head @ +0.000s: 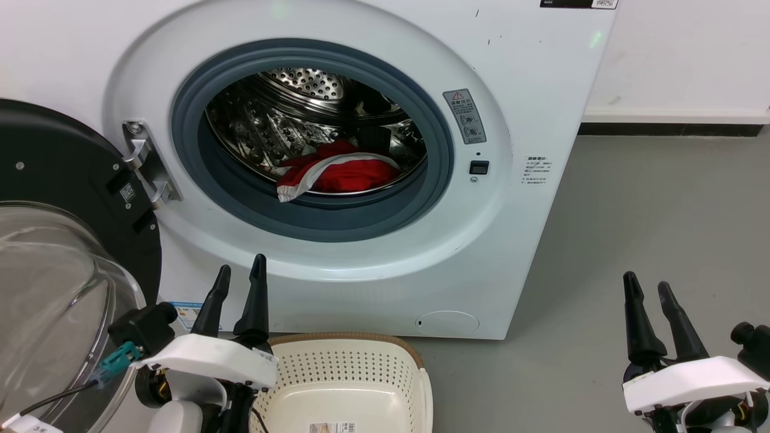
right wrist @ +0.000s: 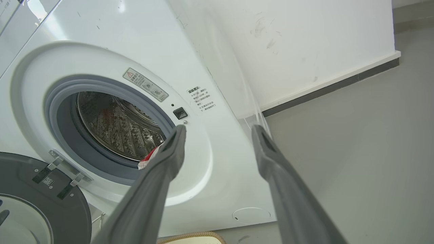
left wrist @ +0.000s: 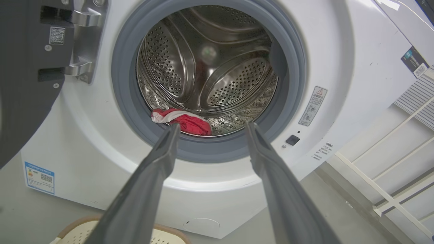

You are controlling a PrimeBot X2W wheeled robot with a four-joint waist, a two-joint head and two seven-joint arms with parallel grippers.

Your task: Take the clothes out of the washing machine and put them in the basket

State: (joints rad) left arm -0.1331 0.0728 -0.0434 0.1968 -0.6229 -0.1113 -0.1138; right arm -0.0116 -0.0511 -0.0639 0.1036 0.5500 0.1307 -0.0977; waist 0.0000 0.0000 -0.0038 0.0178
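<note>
Reach step — clothes point(head: 337, 171) are lying low inside the washer point(head: 361, 288); left end effector point(head: 241, 263) and right end effector point(head: 646, 280) are hovering before it, spread, empty. Next probably needs reaching in — basket point(head: 343, 364) sitting below.

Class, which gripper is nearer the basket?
Left. The left gripper sits at the left rim of the basket; the right gripper is off to its right, over the floor.

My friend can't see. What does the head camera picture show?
Red clothes lie in the steel drum of the open washing machine. A cream basket sits on the floor before it between the open left gripper and right gripper.
</note>
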